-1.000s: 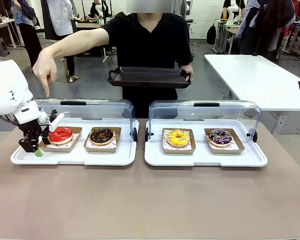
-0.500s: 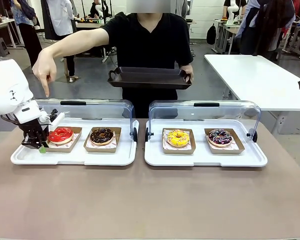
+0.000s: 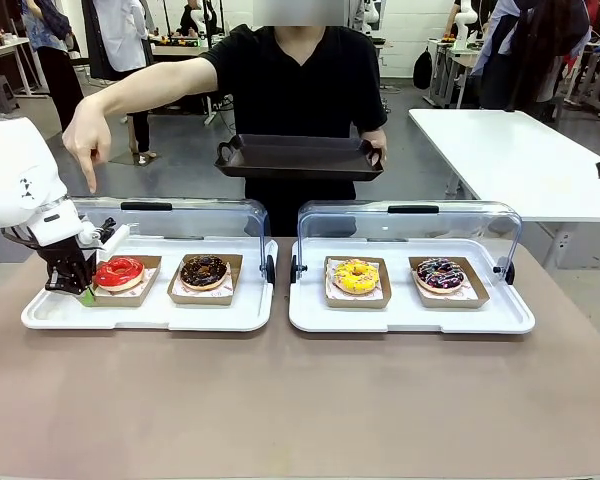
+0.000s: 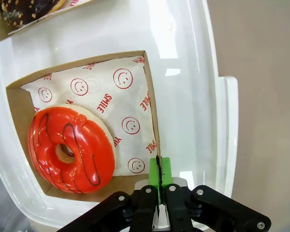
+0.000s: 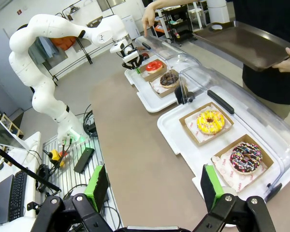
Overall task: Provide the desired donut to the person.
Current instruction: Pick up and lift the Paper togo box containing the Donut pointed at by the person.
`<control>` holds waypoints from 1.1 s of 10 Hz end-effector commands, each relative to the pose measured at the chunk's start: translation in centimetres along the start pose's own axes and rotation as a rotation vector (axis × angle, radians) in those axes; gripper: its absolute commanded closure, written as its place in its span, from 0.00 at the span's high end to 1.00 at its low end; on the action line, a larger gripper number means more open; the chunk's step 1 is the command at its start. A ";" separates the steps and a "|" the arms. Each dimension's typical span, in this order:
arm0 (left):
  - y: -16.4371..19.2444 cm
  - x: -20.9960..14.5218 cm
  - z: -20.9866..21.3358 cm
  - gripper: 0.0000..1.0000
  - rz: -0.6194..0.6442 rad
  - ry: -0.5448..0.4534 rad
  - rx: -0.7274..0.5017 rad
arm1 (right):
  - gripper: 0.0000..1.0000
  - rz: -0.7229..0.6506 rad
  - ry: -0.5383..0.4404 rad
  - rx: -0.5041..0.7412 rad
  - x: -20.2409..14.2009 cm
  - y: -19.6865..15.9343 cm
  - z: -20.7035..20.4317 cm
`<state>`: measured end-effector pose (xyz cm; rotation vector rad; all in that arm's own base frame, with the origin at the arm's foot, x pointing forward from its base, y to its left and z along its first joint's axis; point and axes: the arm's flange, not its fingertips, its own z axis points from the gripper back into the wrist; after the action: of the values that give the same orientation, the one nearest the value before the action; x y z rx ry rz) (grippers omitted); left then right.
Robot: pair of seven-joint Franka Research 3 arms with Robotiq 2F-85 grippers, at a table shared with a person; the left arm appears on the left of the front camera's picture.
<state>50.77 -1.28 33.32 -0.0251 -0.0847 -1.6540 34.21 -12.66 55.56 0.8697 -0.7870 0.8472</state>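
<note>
Lower left: your left jaws pinched shut on the cardboard tray [image 4: 153,104], sparing icing on the red donut [image 4: 70,147] the person's hand [image 3: 85,142] indicated; right jaws stood open.

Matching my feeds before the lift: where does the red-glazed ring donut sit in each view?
Front view: red-glazed ring donut at far left, in its brown cardboard tray.
Left wrist view: the donut is at lower left, just left of the jaws.
Right wrist view: the donut is small, at upper centre.
Shared landmark: the left gripper, jaws shut on that cardboard tray's edge beside the donut.
</note>
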 end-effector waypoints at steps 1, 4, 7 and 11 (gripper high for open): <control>-1.0 0.8 1.9 0.00 0.000 -0.034 -0.069 | 1.00 0.004 -0.017 0.011 0.1 -0.1 -0.1; -5.3 3.3 11.0 0.00 0.006 -0.063 -0.110 | 1.00 0.004 -0.017 0.011 0.1 -0.1 -0.1; -8.6 6.4 20.0 0.00 0.047 0.043 -0.110 | 1.00 0.004 -0.017 0.011 0.1 -0.1 -0.1; -9.6 11.2 29.5 0.00 0.048 0.087 -0.013 | 1.00 0.004 -0.017 0.011 0.1 -0.1 -0.1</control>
<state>38.28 -9.11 62.09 0.0057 -0.0172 -1.6209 34.25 -12.61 55.52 0.8707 -0.7845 0.8476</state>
